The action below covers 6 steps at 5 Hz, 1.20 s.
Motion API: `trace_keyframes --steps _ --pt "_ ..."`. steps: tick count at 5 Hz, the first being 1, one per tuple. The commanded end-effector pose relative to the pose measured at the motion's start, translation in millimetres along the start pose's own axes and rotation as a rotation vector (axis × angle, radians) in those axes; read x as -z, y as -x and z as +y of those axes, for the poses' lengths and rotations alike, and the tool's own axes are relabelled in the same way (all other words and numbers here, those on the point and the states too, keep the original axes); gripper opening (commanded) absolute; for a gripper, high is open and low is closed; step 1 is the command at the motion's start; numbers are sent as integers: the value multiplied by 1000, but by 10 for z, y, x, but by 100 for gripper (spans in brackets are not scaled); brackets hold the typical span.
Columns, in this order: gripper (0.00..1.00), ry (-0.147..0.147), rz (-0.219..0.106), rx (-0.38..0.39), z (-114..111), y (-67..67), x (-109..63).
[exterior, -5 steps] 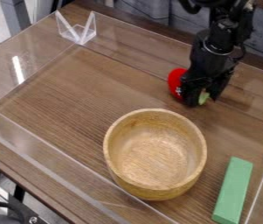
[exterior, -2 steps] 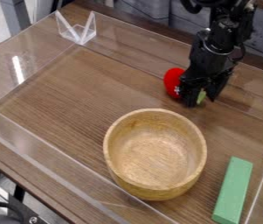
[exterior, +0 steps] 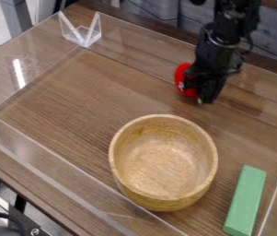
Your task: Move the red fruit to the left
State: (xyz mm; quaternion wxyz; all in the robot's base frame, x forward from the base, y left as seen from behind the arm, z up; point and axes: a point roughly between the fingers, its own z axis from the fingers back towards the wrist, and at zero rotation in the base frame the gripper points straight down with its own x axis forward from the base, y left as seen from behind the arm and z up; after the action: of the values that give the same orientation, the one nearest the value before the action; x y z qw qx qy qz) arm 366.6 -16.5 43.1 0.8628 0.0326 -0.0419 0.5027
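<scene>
one red fruit (exterior: 186, 77) is gripped by the closed end effector (exterior: 206, 90) — it is seen at its left side, low over the worktop (exterior: 79, 101); a wooden bowl (exterior: 164, 160) is set apart, nearer the camera.

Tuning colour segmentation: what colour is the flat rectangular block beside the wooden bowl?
The rectangular block is plain green; the single camera view shows it.

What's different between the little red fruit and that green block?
The fruit is red and rounded; the block is green, long and flat-sided. The fruit sits at the back, partly hidden by the claw closed on it; the block lies untouched at the front right, near the bowl. Both are inside the clear-walled tray.
</scene>
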Motion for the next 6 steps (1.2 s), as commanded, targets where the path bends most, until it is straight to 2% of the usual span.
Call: trace_keyframes --steps 1,2,3,4,6 --pt "0 109 -37 -8 -7 -258 -478" --pt "0 121 -28 -30 101 -416 -584" --pt "0 124 -30 -64 187 -589 -545" --pt "0 113 -40 -94 271 -740 -454" --pt "0 91 -81 -109 435 -880 -213"
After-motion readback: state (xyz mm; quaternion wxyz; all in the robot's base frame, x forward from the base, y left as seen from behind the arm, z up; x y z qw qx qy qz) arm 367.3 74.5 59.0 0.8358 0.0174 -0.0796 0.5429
